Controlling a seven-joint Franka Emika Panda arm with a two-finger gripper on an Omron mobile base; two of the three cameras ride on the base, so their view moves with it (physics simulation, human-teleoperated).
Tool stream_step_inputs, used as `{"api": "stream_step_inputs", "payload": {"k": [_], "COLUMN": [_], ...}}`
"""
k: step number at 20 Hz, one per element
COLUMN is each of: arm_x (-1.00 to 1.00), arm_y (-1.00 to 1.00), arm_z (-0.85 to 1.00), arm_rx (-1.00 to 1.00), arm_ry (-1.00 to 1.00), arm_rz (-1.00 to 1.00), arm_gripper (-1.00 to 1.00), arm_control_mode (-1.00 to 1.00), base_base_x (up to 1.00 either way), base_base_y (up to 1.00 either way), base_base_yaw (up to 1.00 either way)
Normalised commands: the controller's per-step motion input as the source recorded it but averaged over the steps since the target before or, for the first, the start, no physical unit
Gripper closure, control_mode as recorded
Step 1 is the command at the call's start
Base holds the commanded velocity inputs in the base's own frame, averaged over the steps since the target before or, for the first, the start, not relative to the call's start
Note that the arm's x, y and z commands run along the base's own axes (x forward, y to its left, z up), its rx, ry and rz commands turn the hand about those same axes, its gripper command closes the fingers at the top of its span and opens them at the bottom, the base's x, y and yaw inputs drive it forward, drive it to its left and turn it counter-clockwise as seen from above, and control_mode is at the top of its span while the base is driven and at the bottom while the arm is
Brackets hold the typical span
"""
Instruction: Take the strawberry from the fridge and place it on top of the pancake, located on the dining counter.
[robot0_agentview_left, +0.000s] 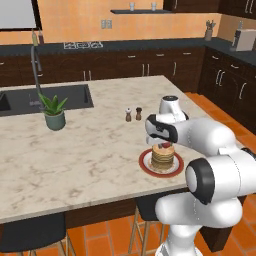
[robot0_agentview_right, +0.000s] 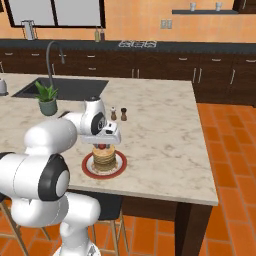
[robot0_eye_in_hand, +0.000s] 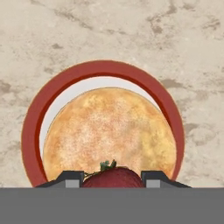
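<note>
A stack of tan pancake (robot0_agentview_left: 162, 157) (robot0_agentview_right: 104, 159) (robot0_eye_in_hand: 109, 131) rests on a red-rimmed plate (robot0_agentview_left: 145, 165) (robot0_agentview_right: 87, 169) (robot0_eye_in_hand: 30, 131) near the front edge of the pale marbled dining counter (robot0_agentview_left: 90, 150) (robot0_agentview_right: 160, 135). My gripper (robot0_agentview_left: 165, 142) (robot0_agentview_right: 102, 143) (robot0_eye_in_hand: 112, 179) points down just above the stack, shut on the dark-red strawberry (robot0_agentview_left: 165, 145) (robot0_agentview_right: 102, 147) (robot0_eye_in_hand: 112, 178). In the hand view the strawberry sits between the two fingertips, over the near part of the top pancake. Whether it touches the pancake I cannot tell.
Two small shakers (robot0_agentview_left: 133, 114) (robot0_agentview_right: 118, 114) stand behind the plate. A potted plant (robot0_agentview_left: 54, 112) (robot0_agentview_right: 47, 99) sits beside the dark sink (robot0_agentview_left: 45, 97) (robot0_agentview_right: 65, 89) with its tall faucet (robot0_agentview_left: 35, 65). Dark stools (robot0_agentview_left: 32, 232) stand under the counter's front edge.
</note>
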Motion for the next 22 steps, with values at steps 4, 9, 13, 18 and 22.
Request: {"api": "stream_step_inputs", "payload": {"k": [4, 9, 13, 18, 22], "arm_x": [0.0, 0.0, 0.0, 0.0, 0.08], "arm_y": [0.0, 0.0, 0.0, 0.0, 0.0], "arm_z": [-0.17, -0.13, -0.09, 0.0, 0.0], "arm_rx": [0.0, 0.0, 0.0, 0.0, 0.0], "arm_ry": [0.0, 0.0, 0.0, 0.0, 0.0], "arm_rz": [0.0, 0.0, 0.0, 0.0, 0.0], "arm_gripper": [1.0, 1.0, 1.0, 1.0, 1.0], "arm_control_mode": [-1.0, -1.0, -1.0, -1.0, -1.0], "base_base_x": [0.0, 0.0, 0.0, 0.0, 0.0], "base_base_y": [0.0, 0.0, 0.0, 0.0, 0.0], "base_base_yaw": [0.0, 0.0, 0.0, 0.0, 0.0]}}
